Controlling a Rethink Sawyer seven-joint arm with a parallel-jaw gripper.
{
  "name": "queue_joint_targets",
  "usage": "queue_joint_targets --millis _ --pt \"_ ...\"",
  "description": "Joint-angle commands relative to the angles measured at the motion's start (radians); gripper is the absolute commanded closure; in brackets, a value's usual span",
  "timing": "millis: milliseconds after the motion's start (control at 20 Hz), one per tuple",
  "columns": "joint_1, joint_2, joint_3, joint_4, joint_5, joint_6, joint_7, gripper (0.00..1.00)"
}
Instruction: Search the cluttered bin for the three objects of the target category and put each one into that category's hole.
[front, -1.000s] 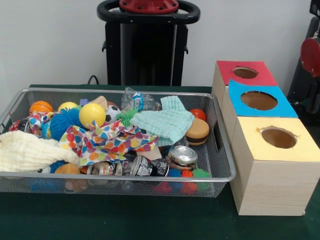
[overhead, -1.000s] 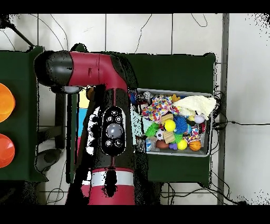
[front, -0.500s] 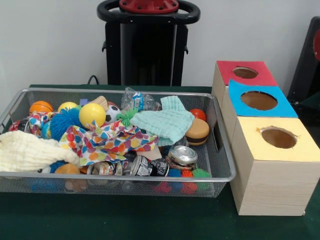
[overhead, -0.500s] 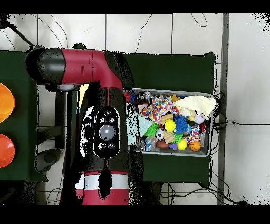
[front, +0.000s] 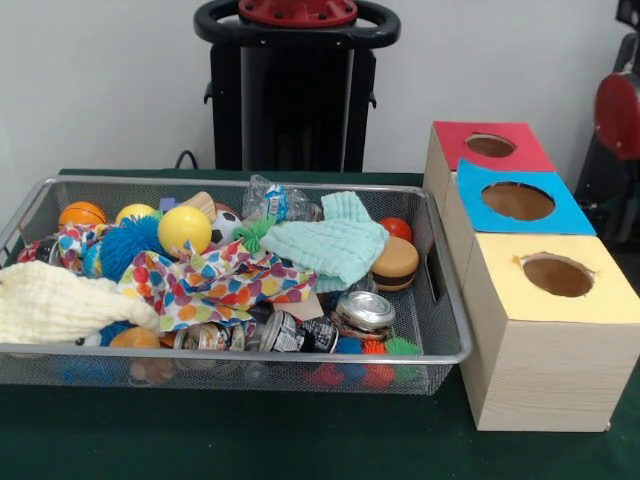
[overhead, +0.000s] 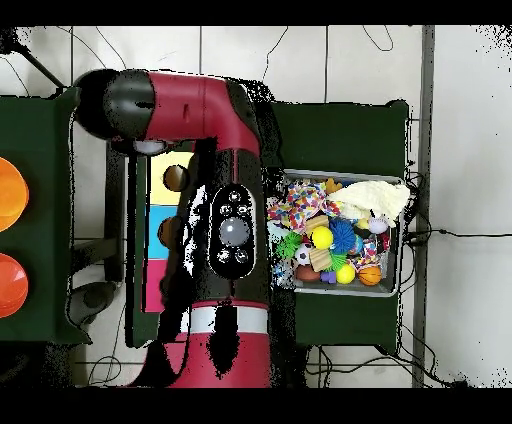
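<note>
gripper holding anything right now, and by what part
Cannot be told: neither view shows the gripper. Only the arm shows, overhead, beside the bin.

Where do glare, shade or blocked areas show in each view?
Front view: light glints off the silver lid and the yellow ball, and the red hole is shaded inside. Overhead view: no glare stands out, but the arm hides one end of the bin.
</note>
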Motion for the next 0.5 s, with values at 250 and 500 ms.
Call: queue_joint_targets --millis 250,500 --pt "-0.134 0.094 0.092 -0.069 -0.032 0.129 -0.026 0.00" --pt "-0.156 0.108 0.108 -0.086 -0.036 0.133 -0.057 0.00"
